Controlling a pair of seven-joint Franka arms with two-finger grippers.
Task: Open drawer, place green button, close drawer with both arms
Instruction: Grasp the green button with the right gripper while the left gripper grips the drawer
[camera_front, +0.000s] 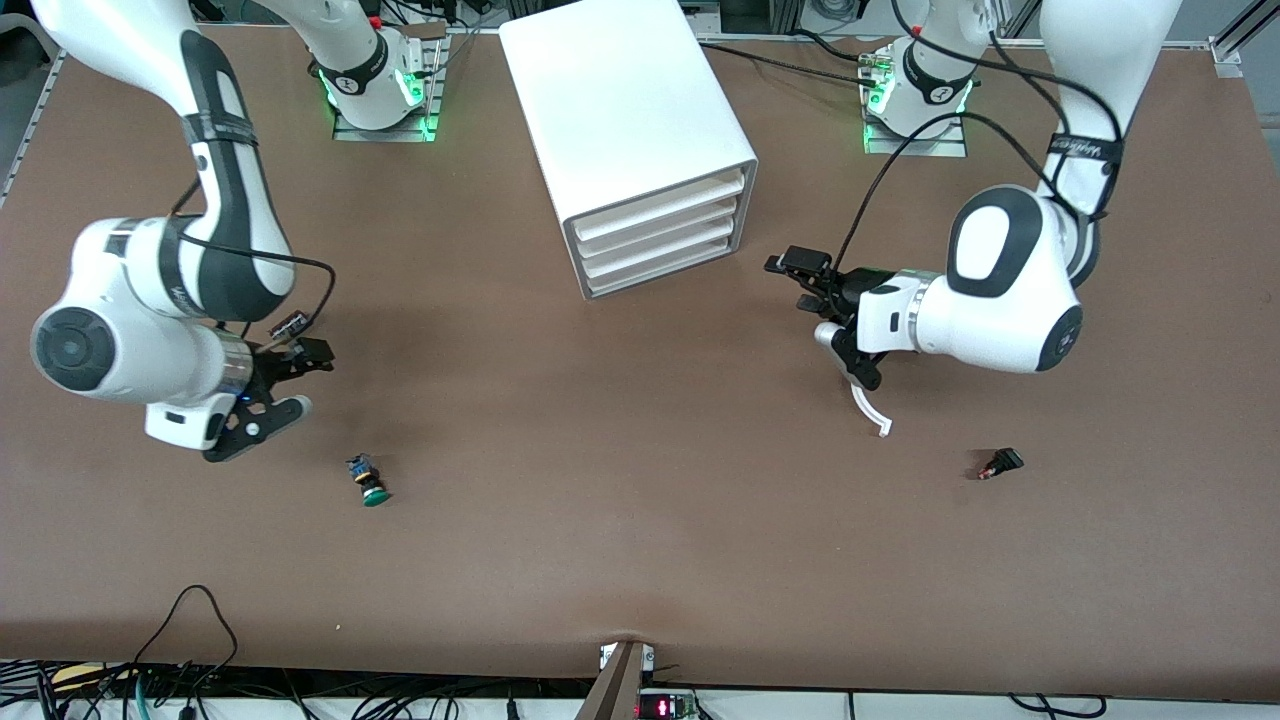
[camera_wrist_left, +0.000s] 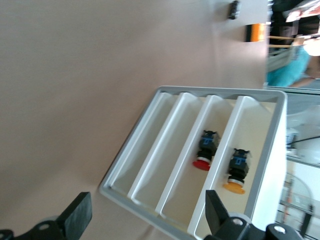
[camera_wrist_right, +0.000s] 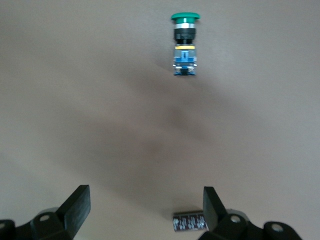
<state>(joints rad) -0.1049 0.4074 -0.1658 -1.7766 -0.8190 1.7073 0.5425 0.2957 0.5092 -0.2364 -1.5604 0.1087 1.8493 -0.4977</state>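
Compartments open, button lying on the bench

Button (camera_front: 367, 480) with the green cap lies on its side on the brown bench (camera_front: 640, 560), toward the right arm's end, nearer to the front camera than the white cabinet (camera_front: 640, 140). In my right wrist view the same button (camera_wrist_right: 184, 45) shows its green cap, a black neck and a blue body, and nothing touches it.

My right gripper (camera_front: 285, 385) hangs over the bench close to the button, and its jaws stand wide apart with nothing held between them. In the right wrist view both black fingers (camera_wrist_right: 76, 209) are seen at the edge of the picture with a small dark object on the bench between them. My left gripper (camera_front: 840, 320) hangs over the bench beside the cabinet, toward the left arm's end. Its jaws are wide too and hold nothing; both fingers are black.

The cabinet stands in the middle of the bench, between the two arm bases. Its four compartments are all open, and the compartment (camera_front: 665, 268) at the bottom of the stack is open like the others. In the left wrist view, a red-capped button (camera_wrist_left: 206, 150) and an orange-capped button (camera_wrist_left: 237, 170) lie in two neighbouring compartments of the cabinet.

A small black part with a red tip (camera_front: 1000, 463) lies on the bench toward the left arm's end.
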